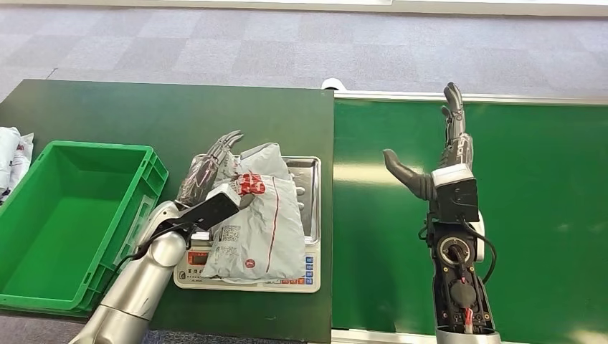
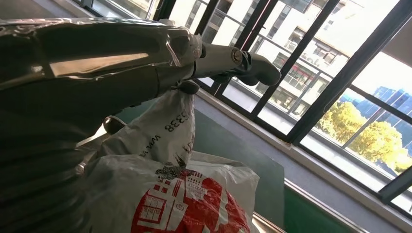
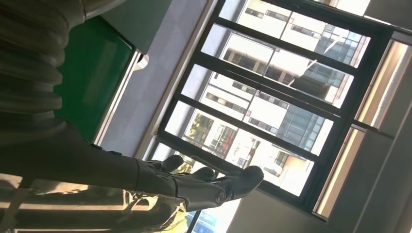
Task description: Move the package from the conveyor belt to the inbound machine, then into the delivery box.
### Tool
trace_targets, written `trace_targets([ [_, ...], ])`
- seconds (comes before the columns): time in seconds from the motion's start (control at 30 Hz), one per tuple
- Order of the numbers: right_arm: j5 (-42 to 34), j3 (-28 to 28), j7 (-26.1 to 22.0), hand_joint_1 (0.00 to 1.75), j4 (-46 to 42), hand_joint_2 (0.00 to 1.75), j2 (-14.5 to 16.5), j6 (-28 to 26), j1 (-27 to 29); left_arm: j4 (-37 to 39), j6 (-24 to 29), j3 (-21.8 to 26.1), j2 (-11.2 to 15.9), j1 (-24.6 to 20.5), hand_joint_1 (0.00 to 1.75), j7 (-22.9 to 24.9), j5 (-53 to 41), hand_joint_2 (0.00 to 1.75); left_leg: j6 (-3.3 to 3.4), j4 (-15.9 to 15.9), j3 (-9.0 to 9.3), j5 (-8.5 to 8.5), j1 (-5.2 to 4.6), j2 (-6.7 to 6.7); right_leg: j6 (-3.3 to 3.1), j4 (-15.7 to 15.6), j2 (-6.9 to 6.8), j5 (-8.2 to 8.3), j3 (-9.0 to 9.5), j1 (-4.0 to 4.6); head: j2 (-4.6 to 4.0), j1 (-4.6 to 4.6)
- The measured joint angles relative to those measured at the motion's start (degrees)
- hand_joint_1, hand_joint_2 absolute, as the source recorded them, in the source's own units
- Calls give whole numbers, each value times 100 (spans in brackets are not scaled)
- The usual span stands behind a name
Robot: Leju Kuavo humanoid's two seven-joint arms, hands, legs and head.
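The grey-and-white plastic package (image 1: 254, 229) with a red print lies on the steel pan of the inbound machine (image 1: 313, 208), a weighing scale on the dark green table. My left hand (image 1: 208, 168) lies along the package's left edge, fingers stretched out and touching it. In the left wrist view the fingers reach out above a raised fold of the package (image 2: 184, 204). My right hand (image 1: 441, 154) is open above the green conveyor belt (image 1: 545, 215), fingers straight, thumb spread and nothing in it. The right wrist view shows the right hand (image 3: 194, 184) against windows.
The green delivery box (image 1: 64, 215) stands left of the scale, with nothing in it. Some white bags (image 1: 13, 158) lie at the far left edge of the table. A silver rail (image 1: 466, 97) borders the belt's far side.
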Motion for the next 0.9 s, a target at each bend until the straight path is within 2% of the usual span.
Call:
trace_targets([
  [0.23,-14,-159,-28,0,-205,175,-137,-82,287,639,-260,-153,47,-327,0,131,-40,175,0,0,0,0,1,-15,2,0,-8,-3,0,1,0,1],
  [0.27,-22,-215,-73,0,-265,175,-173,-113,424,843,-334,-187,59,-410,7,146,-64,175,0,0,0,0,1,-21,2,0,-12,-4,2,1,0,1],
  [0.4,-76,-476,-352,0,-491,175,-314,-210,1063,1850,-608,-349,111,-835,160,227,-305,175,0,0,0,0,0,-27,3,-1,-18,-4,10,-1,0,-1],
  [0.43,-124,-540,-412,0,-534,175,-345,-229,1205,2111,-681,-409,117,-980,167,257,-390,175,0,-1,3,0,-1,-30,3,-1,-21,-5,17,-1,0,0],
  [0.63,-428,-744,-553,0,-668,175,-384,-220,1632,3263,-808,-704,140,-1694,171,326,-715,175,3,-10,83,-15,-1,-43,-3,-4,-30,-24,112,-2,0,0],
  [0.9,-504,-747,-509,0,-671,175,-364,-180,1645,3714,-790,-763,173,-2034,175,214,-614,175,-1,-11,131,1,-1,-45,-2,-4,-30,-18,155,-1,0,1],
])
